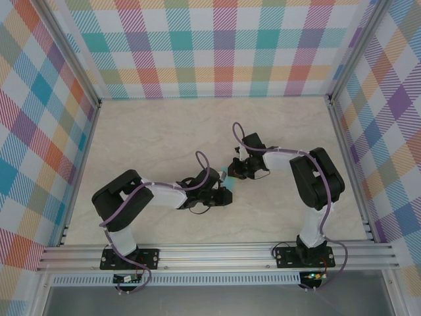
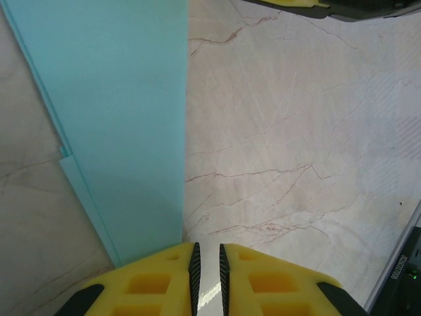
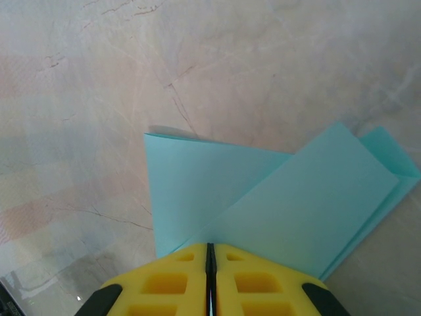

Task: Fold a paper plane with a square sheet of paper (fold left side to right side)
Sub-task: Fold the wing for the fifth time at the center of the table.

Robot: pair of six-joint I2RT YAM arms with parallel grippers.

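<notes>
While the turquoise sheet of paper [image 3: 263, 197] lies folded on the table [image 2: 296, 145], mid-table betw. the two hands, the right hand [image 3: 209, 249] is clamped tight, right at the paper's near edge. Can't tell if it's pinching it. Left hand [image 2: 208, 253]: jaws a slit apart, nothing betw. them, paper's narrow end runs right up to it.

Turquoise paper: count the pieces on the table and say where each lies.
1: a folded turquoise sheet on the table, between the left gripper and right gripper. The arms may hide more.
</notes>
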